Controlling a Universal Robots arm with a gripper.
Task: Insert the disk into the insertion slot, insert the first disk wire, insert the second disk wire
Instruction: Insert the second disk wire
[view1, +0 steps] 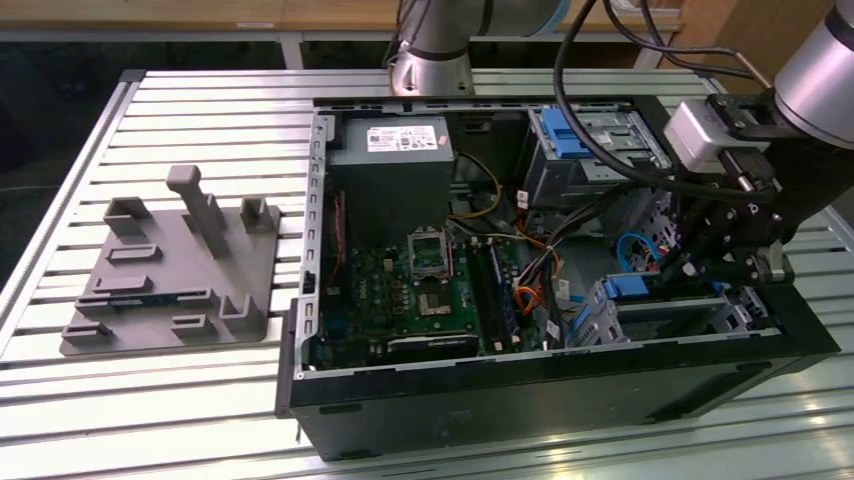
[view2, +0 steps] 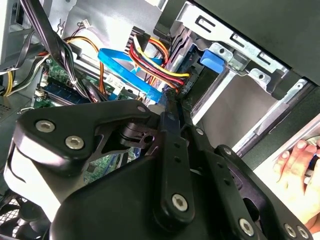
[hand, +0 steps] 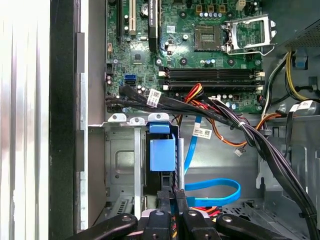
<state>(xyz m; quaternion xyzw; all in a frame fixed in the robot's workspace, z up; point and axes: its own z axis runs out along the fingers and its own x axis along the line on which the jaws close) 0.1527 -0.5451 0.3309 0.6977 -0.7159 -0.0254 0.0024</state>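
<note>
Open computer case (view1: 534, 395) on the slatted table (view1: 174, 100); gripper (view1: 701, 268) down inside it, right over the insertion slot (view1: 674, 315) at the case's front corner. Disk (hand: 162, 152) with blue bracket sits in that slot, standing on edge. Fingers (hand: 164, 200) closed together, tips at the disk's end by the blue flat cable (hand: 212, 192); can't tell if they pinch a wire. Grey fixture (view1: 174, 270) beside the case. A hand (view2: 300, 167) outside the case wall.

One open computer case (view1: 534, 400), one motherboard (view1: 427, 290), one grey fixture (view1: 174, 270), one hand (view2: 300, 167)
</note>
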